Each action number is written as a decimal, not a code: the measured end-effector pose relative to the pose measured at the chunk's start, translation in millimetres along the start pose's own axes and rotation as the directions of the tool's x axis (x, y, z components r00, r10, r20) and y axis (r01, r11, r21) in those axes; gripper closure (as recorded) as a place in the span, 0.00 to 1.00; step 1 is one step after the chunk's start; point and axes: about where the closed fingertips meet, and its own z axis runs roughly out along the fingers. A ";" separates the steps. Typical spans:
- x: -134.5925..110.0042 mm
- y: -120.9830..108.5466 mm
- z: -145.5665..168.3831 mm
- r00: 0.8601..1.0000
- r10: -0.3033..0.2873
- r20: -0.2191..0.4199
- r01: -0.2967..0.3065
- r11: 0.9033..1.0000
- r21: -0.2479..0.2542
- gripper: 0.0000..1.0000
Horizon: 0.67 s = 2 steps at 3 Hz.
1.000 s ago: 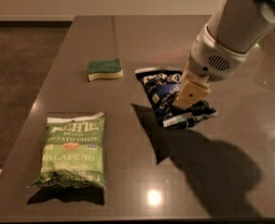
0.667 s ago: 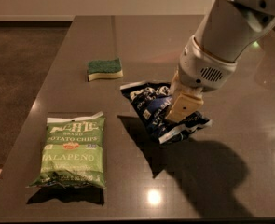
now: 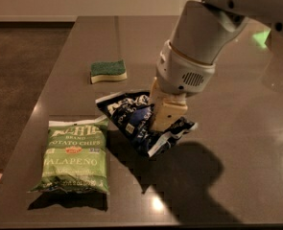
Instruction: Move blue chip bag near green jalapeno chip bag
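Leftward, end effector [image 3: 166, 117] on blue bag [image 3: 130, 115]

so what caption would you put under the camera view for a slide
Robot's end effector rests on the blue chip bag beside the green jalapeno chip bag, with a sponge behind.

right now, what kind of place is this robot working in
Probably a kitchen or break-room counter: dark countertop, a sponge, a green jalapeno chip bag, and the gripper at centre resting on the blue chip bag.

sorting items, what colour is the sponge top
Green sponge top, camera view; pincer on blue bag.
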 end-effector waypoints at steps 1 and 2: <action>-26.7 2.2 1.0 0.995 -0.099 0.004 0.099 0.995 -0.029 0.38; -29.5 -0.2 1.3 0.995 -0.101 0.009 0.101 0.995 -0.016 0.14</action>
